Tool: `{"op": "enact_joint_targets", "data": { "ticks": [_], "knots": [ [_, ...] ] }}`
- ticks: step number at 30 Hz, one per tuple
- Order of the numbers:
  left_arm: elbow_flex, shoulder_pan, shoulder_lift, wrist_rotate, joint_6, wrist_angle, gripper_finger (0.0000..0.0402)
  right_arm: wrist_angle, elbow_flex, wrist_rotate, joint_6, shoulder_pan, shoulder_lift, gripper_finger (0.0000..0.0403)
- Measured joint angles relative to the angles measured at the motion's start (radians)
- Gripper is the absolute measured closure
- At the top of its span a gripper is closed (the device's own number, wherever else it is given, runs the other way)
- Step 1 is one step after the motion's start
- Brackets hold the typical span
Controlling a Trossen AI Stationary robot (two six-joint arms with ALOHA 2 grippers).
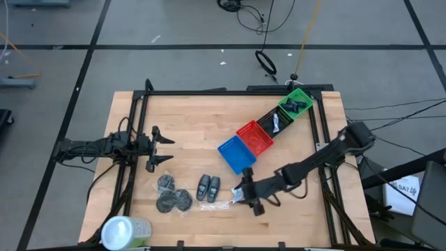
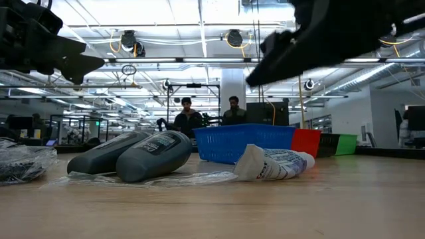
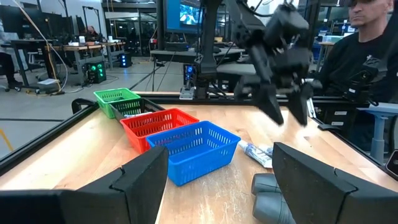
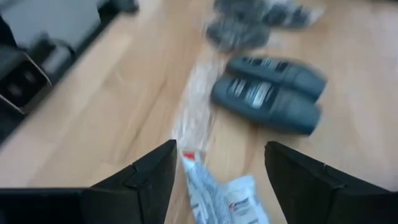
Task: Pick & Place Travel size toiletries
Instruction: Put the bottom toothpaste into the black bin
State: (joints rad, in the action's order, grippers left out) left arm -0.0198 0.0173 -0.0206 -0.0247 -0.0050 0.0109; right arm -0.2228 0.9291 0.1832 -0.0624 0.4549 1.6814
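A white tube [image 4: 219, 194] lies on its side on the wood; it also shows in the low view [image 2: 272, 163]. My right gripper [image 4: 219, 149] hangs open above it, one finger to each side, clear of it [image 3: 287, 111]. Two dark grey oblong packs [image 1: 208, 186] lie side by side to its left [image 4: 267, 93]. Three dark discs [image 1: 173, 196] sit farther left. My left gripper [image 1: 164, 148] waits open over the table's left half. The green bin [image 1: 296, 104] holds dark items; the black bin [image 1: 279, 122] holds a white one.
A clear crumpled wrapper [image 1: 217, 205] lies by the tube and packs. The blue bin [image 1: 237, 154] and red bin [image 1: 255, 137] stand in a diagonal row with the black and green ones. A white-topped green container [image 1: 124, 231] lies at the near left corner. People stand beyond the table [image 2: 189, 116].
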Motion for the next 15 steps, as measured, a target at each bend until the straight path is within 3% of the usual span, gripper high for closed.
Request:
{"op": "enact_joint_targets", "data": {
  "ticks": [15],
  "knots": [
    [0.0,0.0,0.0,0.0,0.0,0.0,0.0119,0.043,0.029,0.006,-0.06,0.031,0.183,0.0183]
  ]
}}
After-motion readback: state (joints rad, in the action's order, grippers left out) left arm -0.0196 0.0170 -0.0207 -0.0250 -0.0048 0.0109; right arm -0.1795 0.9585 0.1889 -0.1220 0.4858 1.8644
